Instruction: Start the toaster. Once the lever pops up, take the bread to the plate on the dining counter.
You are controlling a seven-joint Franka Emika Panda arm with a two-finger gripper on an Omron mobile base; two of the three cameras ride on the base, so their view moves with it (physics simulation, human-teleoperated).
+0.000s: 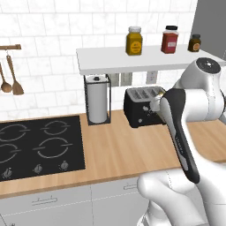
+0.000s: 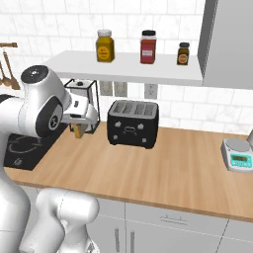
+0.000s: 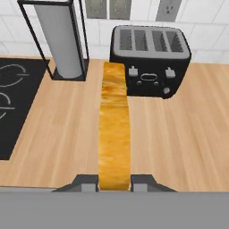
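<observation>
Bread is held edge-on between the closed fingers of the gripper, lifted over the wood counter, just left of & in front of the toaster. Toasting & pickup are judged done, toaster slots seen empty. Left: bread to be carried to the plate on the dining counter, neither in view.

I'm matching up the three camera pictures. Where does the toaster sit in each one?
Left base view: toaster right of centre, partly behind the arm.
Right base view: centre, on the wood counter.
Hand view: upper right, beyond the bread.
Shared landmark: the paper towel holder to its left.
</observation>
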